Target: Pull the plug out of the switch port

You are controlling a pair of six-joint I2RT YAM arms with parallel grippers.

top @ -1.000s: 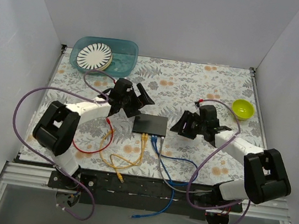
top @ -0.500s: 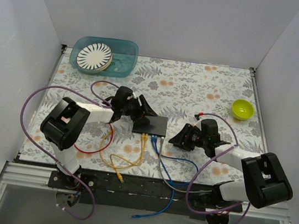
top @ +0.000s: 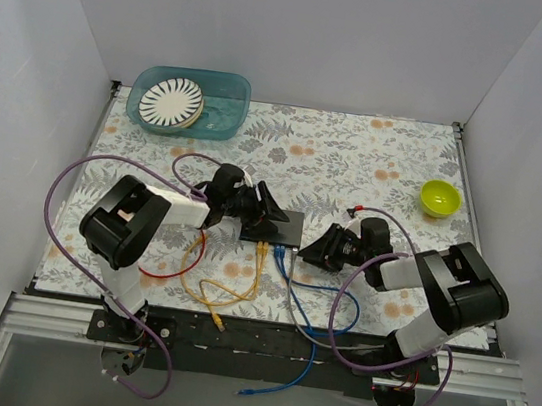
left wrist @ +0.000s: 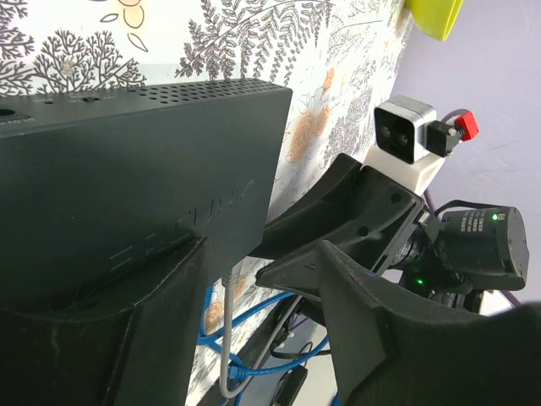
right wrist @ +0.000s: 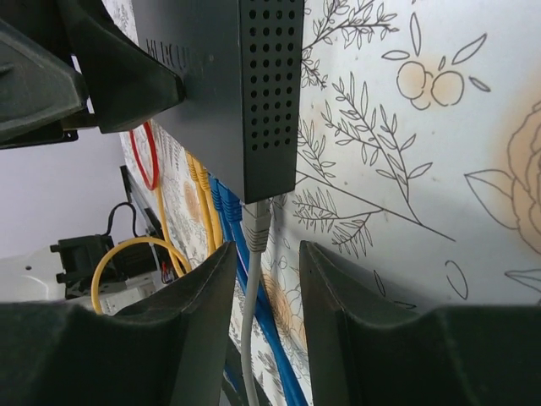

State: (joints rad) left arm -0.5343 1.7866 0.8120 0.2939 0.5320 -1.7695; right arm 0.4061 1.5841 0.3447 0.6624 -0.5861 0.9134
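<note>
The network switch (top: 275,226) lay flat on the floral bench (top: 357,165), a little nearer the near edge than the middle, its socket row facing that edge. The grey plug (right wrist: 258,222) sat in the socket at the right end of the row, and its grey cable (right wrist: 248,338) trailed toward the near edge. Yellow cables (top: 261,257) and blue cables (top: 280,260) filled sockets to its left.

The right gripper (top: 313,249) lay low just right of the switch's near right corner, jaws spread. In the right wrist view its 2 fingers (right wrist: 169,338) flanked the grey cable without visibly touching it, tips just short of the plug.

The left gripper (top: 262,212) was over the switch's left part, jaws also spread. 1 finger (left wrist: 127,355) lay over the top face and the other was above the switch too; whether it pressed down could not be told.

A red cable (top: 165,274) looped left of the switch. A teal tub (top: 227,96) holding a striped plate (top: 171,100) stood at the far left corner, and a yellow-green bowl (top: 440,198) sat by the right edge.
</note>
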